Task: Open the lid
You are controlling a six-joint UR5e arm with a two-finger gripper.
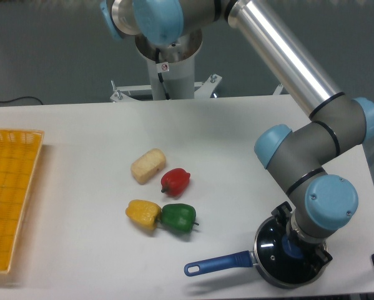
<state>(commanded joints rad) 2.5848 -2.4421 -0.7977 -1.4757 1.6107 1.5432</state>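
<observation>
At the near right corner of the tabletop (pixel 236 131), the lid (pixel 271 250) sits on the black saucepan (pixel 280 278), a dark glass disc with a metal rim. Its blue knob (pixel 292 249) shows only in part beneath the robot's wrist. The hand (pixel 297 245) points straight down over the centre of the lid, right at the knob; the fingers are spread wide, on either side of the knob. The lid appears level and seated on the pan.

The saucepan's long blue handle (pixel 216 263) runs leftward and a little toward the front edge, ending in a loop. The arm (pixel 311 144) rises from the pan through grey joints with pale blue caps, then along a silver tube to the base (pixel 169 69) at the far edge of the tabletop.

Left of the pan, well apart from it, lie four toy foods: a green pepper (pixel 178 217) touching a yellow pepper (pixel 143 214), with a red pepper (pixel 175 181) and a pale corn-like piece (pixel 148 166) just behind them. A yellow basket (pixel 12 187) occupies the far left edge.
</observation>
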